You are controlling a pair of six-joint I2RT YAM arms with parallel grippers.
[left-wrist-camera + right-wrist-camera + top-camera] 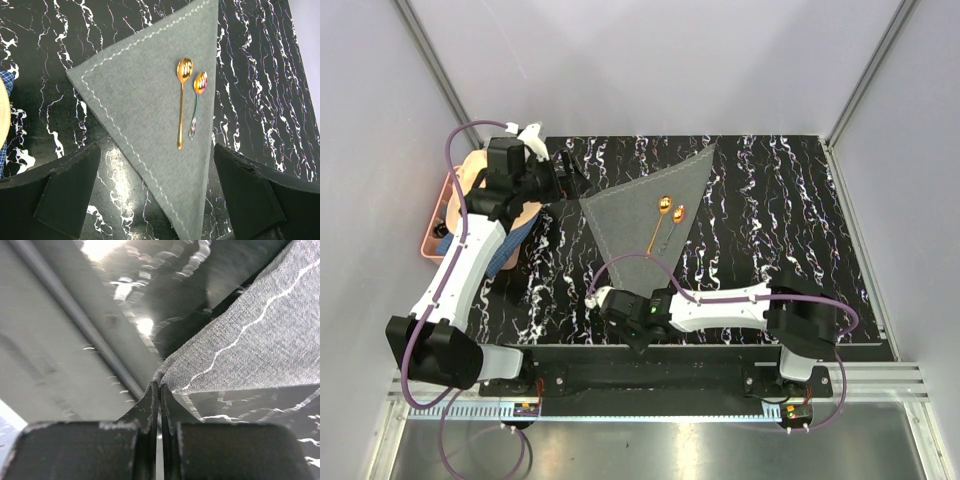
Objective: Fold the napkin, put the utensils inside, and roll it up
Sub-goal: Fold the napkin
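Note:
The grey napkin [645,205] lies folded into a triangle on the black marbled table [770,200]. It also shows in the left wrist view [145,110] and the right wrist view [255,340]. On it lie a gold spoon [661,213] [182,95] and, right beside it, a slimmer spoon-like utensil [677,214] [198,97] with an iridescent bowl and a dark handle. My left gripper [570,175] [156,167] is open and hovers above the napkin's left side, holding nothing. My right gripper [604,297] [160,386] is shut on the napkin's near corner, by the table's front edge.
A pink basket [432,232] stands on the table's left side, with a peach hat [480,180] and a blue checked cloth [515,235] [5,82] by it. Metal frame posts rise at the back corners. A metal rail [85,320] runs along the front edge.

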